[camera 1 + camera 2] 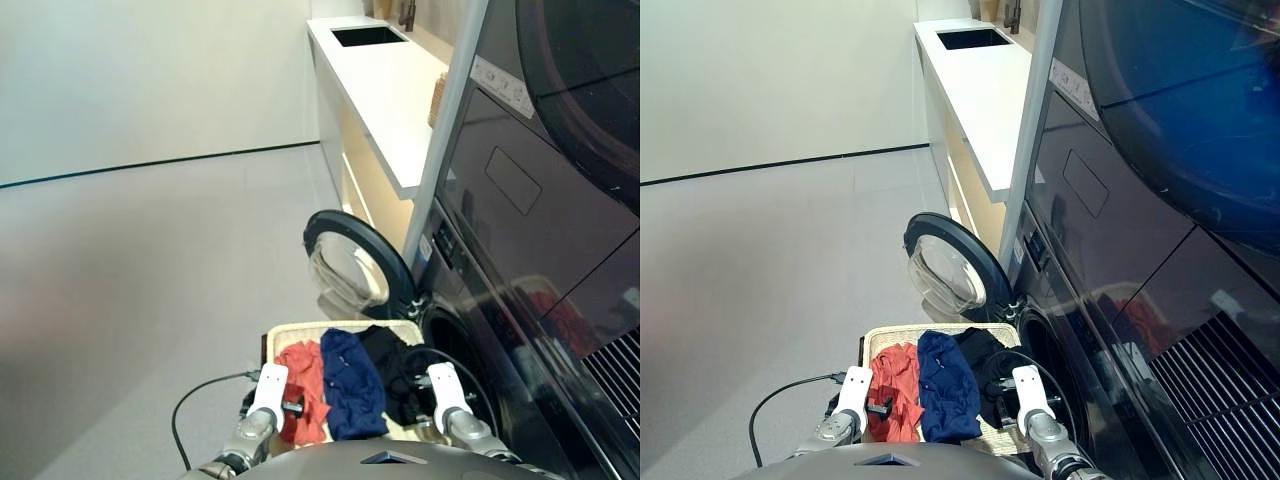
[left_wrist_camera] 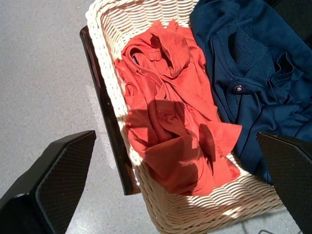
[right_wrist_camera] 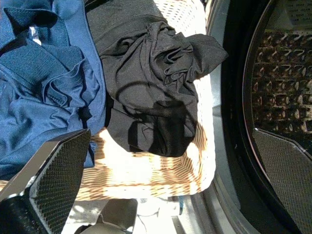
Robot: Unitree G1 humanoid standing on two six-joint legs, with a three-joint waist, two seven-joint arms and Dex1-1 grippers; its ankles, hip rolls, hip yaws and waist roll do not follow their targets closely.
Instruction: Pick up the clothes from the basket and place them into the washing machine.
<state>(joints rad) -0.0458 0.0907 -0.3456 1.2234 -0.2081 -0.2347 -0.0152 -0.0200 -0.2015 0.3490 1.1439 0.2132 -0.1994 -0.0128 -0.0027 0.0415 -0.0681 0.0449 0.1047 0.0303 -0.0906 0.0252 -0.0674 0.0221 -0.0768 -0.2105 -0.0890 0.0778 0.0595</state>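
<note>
Both grippers, left (image 2: 175, 185) and right (image 3: 170, 185), spread empty over basket (image 1: 300, 332), three garments (image 1: 350, 385) inside, washing machine (image 1: 520, 260) porthole door (image 1: 350, 262) open

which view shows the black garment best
The right wrist view: the black garment fills the middle, folds clear, beside the navy one. Both eye views show it small, at the basket's right end. The left wrist view barely catches it.

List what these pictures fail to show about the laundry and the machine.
- Black garment: its far part is cut off by the right wrist picture's edge.
- Washing machine drum: in the eye views, hidden behind its own front.
- Basket near rim: in the eye views, partly hidden by the robot's body.
</note>
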